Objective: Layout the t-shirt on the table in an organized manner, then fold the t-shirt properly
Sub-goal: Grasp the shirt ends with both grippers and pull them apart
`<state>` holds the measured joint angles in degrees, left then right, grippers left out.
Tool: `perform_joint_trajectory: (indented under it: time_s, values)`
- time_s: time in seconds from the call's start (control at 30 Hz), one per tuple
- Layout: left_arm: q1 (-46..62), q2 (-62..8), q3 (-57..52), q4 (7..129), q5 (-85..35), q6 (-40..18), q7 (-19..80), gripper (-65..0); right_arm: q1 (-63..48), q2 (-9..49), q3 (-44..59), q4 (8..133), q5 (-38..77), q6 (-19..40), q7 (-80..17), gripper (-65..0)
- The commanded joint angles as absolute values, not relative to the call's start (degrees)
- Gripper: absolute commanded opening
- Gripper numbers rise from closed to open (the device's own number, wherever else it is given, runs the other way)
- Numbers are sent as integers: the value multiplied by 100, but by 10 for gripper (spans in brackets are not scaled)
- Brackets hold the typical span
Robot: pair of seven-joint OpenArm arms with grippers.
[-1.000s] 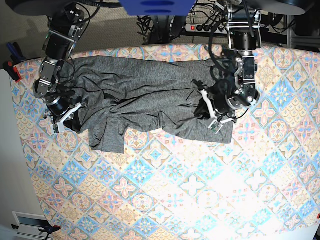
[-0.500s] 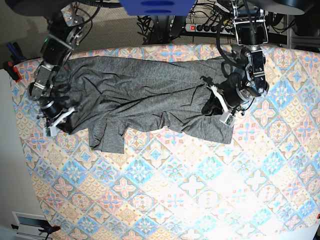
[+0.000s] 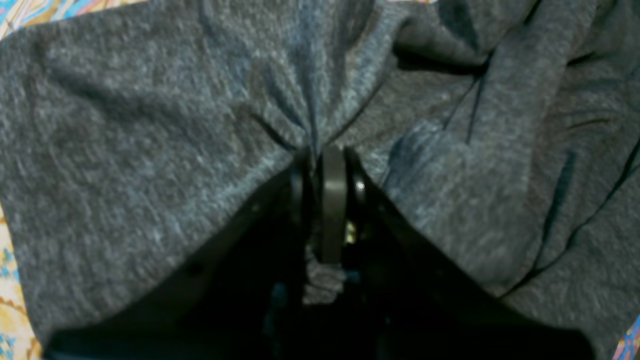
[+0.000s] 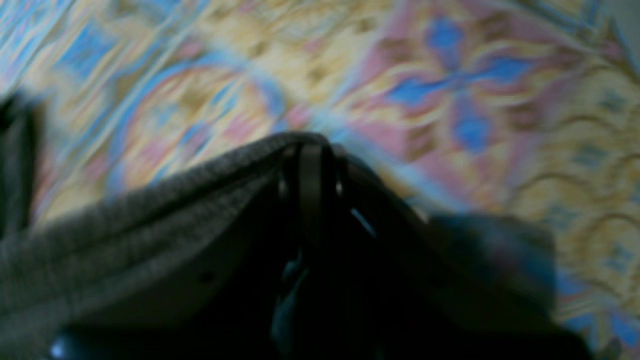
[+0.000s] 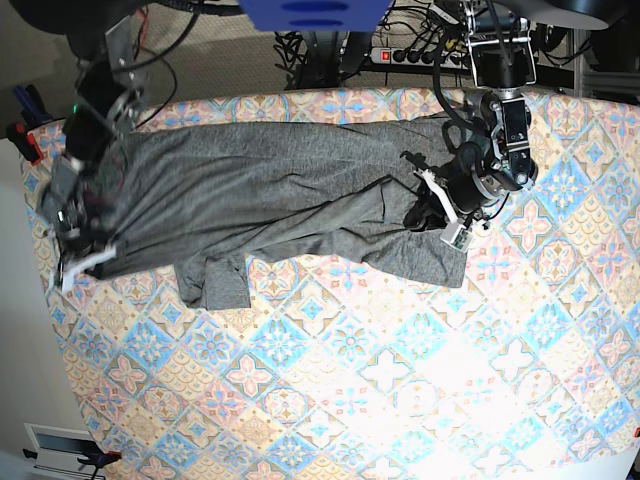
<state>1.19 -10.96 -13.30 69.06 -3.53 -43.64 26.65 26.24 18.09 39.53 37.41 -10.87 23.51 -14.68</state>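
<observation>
In the left wrist view, the left gripper (image 3: pixel 322 150) is seen with its jaws pressed together on a pinch of the t-shirt (image 3: pixel 150 150). The grey fabric is gathered into creases that run to the fingertips, and a small piece of it shows between the fingers lower down. A little of the table (image 3: pixel 10 280) is seen at the left edge of this view.

In the right wrist view, which is blurred, the right gripper (image 4: pixel 310 147) is seen closed on an edge of the t-shirt (image 4: pixel 125 225). The fabric is drawn tight from the fingertips to the lower left, above the patterned table (image 4: pixel 450 75).

In the base view, the t-shirt (image 5: pixel 270 190) is seen stretched along the far edge of the table (image 5: pixel 400 380), from near the left edge to right of the middle. One sleeve is turned toward the near edge. The right gripper (image 5: pixel 72 262) is at the cloth's left end, the left gripper (image 5: pixel 432 200) at its right end.
</observation>
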Motion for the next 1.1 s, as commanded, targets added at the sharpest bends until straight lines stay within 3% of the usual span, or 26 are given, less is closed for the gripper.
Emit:
perform_joint_trajectory:
  time_s: [0.0,0.3,0.5,0.7,0.83,1.07]
  values:
    - [453,-1244,-1341,6607,1437,-3890,4673,-614,2897,1956,3943,3714,-1130,2255,-1358,-650]
    - [154,-1209,-1323,6642,1376,-3899,4708,-614,2949,2009,3855,3582,-1138,2255,-1235,-630]
    - [-75,-1200,-1341,6642,1411,-3899,4716,-531,2941,2000,2747,3591,-1138,2255,-1218,-449]
    - [-31,-1191,-1297,7284,1367,-3908,4716,-405,2941,2000,2642,4787,-1130,2255,-1200,-339]
    - [198,-1051,-1323,7952,1376,-3908,4716,-353,2897,1991,2642,5675,-1130,2255,-1235,-327]
    - [646,-1033,-1305,8927,1367,-3916,4699,-319,2404,1974,2642,6316,-1121,2255,-1235,-327]
